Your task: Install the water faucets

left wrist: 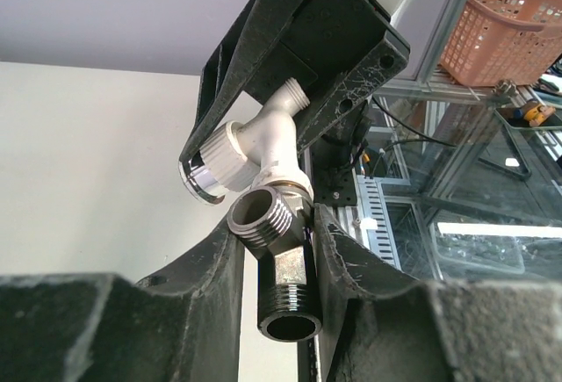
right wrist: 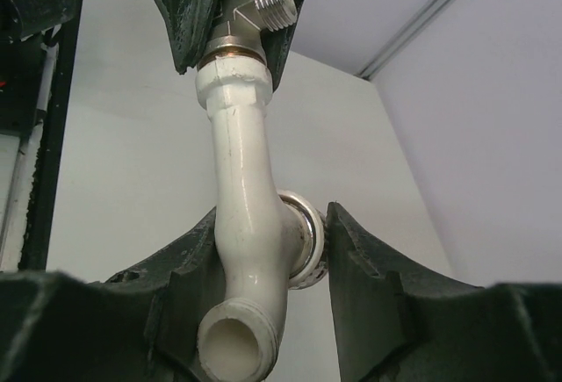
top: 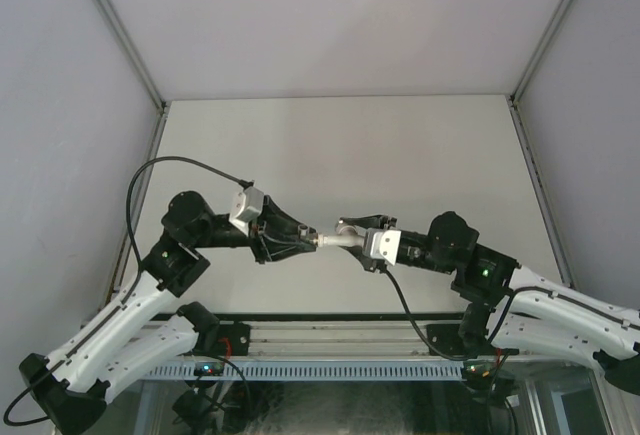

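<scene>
Left wrist shows one tap (left wrist: 268, 136) — one fitting (left wrist: 283, 263), touching.

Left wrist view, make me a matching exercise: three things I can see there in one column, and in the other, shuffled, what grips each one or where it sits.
Things
1. white tap
2. metal fitting
3. basket

Places
A. gripped by the left claw
B. in the background, upper right corner of the view
C. gripped by the right claw

Pairs: 1-C, 2-A, 3-B
</scene>
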`<state>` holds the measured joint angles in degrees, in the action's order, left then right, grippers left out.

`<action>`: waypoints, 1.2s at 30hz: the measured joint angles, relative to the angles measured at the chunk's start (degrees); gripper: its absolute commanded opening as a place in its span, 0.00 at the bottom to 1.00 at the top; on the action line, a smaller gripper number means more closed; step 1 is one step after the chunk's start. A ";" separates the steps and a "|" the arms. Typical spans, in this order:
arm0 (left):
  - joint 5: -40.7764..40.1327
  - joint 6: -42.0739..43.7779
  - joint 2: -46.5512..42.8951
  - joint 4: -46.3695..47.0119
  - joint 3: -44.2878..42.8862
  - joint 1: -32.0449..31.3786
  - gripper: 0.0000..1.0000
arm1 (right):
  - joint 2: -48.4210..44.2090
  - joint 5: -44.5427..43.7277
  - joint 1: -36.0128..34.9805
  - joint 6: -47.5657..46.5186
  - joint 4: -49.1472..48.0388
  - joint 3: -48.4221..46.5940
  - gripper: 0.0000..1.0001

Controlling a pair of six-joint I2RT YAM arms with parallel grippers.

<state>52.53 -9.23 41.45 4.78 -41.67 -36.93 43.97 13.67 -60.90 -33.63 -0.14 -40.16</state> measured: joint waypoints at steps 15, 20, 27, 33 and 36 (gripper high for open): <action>0.42 2.38 1.33 -1.05 -0.28 0.11 0.54 | 0.68 -8.96 -4.26 0.66 2.95 -0.20 0.00; 0.28 2.40 1.42 -1.09 -0.28 0.11 0.54 | 1.07 -11.61 -4.83 -0.04 3.04 -0.09 0.00; -5.31 3.82 2.47 -3.56 -0.31 0.09 0.64 | 1.09 -13.14 -4.04 1.20 2.51 -0.07 0.00; -12.00 0.68 3.04 -0.98 0.72 0.22 0.85 | 0.92 -13.57 -2.21 5.44 -0.44 2.62 0.00; -13.14 -2.84 2.86 3.89 3.82 0.46 0.95 | 0.52 -13.18 -1.31 7.17 -1.29 3.87 0.00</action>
<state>39.40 -12.08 44.31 8.67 -37.85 -36.47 44.49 0.49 -62.22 -26.46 -1.43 -36.29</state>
